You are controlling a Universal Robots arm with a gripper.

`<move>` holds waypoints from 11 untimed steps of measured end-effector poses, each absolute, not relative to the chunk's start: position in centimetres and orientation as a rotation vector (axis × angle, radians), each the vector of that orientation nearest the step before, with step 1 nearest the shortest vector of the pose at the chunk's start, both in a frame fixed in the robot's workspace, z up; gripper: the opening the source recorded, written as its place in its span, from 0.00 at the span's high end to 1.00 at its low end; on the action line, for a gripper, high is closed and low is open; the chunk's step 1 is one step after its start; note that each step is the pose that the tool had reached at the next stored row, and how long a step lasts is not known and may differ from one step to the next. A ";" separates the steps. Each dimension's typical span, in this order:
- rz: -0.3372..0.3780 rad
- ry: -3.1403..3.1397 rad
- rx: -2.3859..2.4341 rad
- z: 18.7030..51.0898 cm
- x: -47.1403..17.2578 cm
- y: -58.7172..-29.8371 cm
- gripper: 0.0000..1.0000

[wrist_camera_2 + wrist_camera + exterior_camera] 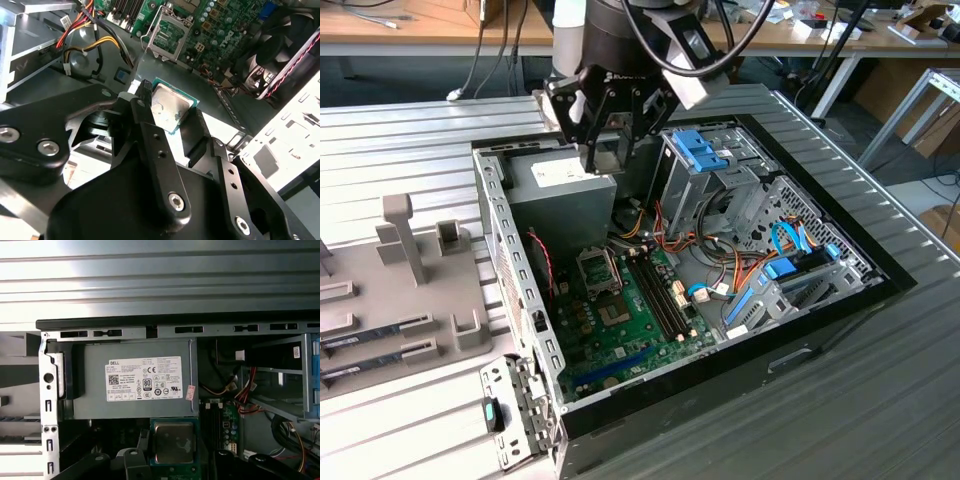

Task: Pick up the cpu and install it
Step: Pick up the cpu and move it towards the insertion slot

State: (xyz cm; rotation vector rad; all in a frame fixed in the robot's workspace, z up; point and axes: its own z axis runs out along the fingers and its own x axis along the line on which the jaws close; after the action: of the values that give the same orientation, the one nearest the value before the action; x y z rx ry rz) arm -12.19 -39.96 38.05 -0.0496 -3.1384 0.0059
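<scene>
Open black desktop computer case lying on its side on a ribbed grey metal table. Inside, against the far wall in the exterior view, a grey metal power-supply box with a white label. Next to it, a green motherboard with an empty, silver-framed processor socket. Above the power-supply box, the black two-fingered gripper, clamped on the cpu: a small flat square chip with a dull silver lid and a thin green rim, pinched by opposite edges, held well apart from the socket and not yet seated.

Judged light, thin and rigid. Smooth metal lid likely slippery, so best gripped by the rim edges, as here. Underside contacts and socket pins probably delicate; level carriage and no pressing force advisable.

In the second wrist view: both fingers against the cpu's edges, and the open socket beyond. In the first wrist view: the cpu seen flat-on, just beside the labelled face of the power-supply box. In the exterior view: the whole case and the gripper's height over the box.
</scene>
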 end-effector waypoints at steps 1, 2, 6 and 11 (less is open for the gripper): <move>0.006 -3.138 -0.050 38.0 -12.1 -40.0 0.53; 0.006 -3.138 -0.050 38.0 -12.1 -40.0 0.53; 0.006 -3.138 -0.050 38.0 -11.9 -40.2 0.53; 0.006 -3.138 -0.050 38.0 -11.6 -40.4 0.53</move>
State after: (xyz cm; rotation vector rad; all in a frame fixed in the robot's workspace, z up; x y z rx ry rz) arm -11.64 -40.45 37.99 -0.0496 -3.1384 0.0058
